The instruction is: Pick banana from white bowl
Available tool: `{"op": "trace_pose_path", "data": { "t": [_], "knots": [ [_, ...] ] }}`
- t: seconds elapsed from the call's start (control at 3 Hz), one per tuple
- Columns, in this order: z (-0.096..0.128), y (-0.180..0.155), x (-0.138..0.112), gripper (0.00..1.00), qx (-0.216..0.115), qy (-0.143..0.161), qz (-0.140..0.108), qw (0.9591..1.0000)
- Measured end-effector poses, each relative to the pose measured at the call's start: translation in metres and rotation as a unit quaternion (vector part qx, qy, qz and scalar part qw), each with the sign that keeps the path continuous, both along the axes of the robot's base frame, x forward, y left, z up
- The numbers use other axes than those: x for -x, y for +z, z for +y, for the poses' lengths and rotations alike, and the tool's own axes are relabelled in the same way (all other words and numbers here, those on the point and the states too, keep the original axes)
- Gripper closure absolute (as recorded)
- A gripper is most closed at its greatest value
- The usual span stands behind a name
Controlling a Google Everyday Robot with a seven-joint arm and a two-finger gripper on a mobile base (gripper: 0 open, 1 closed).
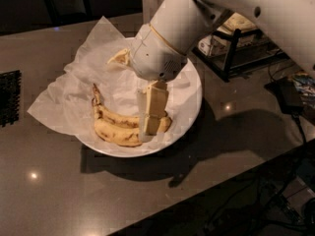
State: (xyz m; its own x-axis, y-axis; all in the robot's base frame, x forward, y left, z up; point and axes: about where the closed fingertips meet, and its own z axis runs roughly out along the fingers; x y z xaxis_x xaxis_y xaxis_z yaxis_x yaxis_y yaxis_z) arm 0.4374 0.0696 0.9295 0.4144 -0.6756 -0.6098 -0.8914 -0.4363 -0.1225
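The white bowl (pixel 193 109) stands on the grey counter, lined with crumpled white paper (pixel 74 90) that spills over its left rim. Two bananas lie side by side at the bowl's front. The banana (pixel 112 116) is the upper, slimmer one, with brown blotches and a long dark-tipped stem pointing to the back left. A plumper, cleaner banana (pixel 114 135) lies just in front of it. My gripper (pixel 149 130) slants down from the white wrist, its tip at the bananas' right ends and hiding them.
My gripper's other finger is over the back of the bowl beside my wrist. A black wire rack (pixel 235 43) with packets stands at the back right. A black grille (pixel 9 98) is at the left edge. Cables and a dark device (pixel 288 95) lie beyond the counter's right edge.
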Motion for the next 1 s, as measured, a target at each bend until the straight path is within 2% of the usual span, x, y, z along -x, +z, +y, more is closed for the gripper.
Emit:
{"op": "trace_pose_path", "data": {
  "t": [0.33, 0.67, 1.0],
  "knots": [
    [0.0143, 0.0091, -0.0075, 0.0, 0.019, 0.022, -0.003, 0.9996],
    [0.0152, 0.0178, -0.0108, 0.0, 0.023, 0.053, 0.004, 0.9983],
    [0.0168, 0.0158, -0.0125, 0.0, 0.015, 0.051, 0.002, 0.9986]
  ]
}}
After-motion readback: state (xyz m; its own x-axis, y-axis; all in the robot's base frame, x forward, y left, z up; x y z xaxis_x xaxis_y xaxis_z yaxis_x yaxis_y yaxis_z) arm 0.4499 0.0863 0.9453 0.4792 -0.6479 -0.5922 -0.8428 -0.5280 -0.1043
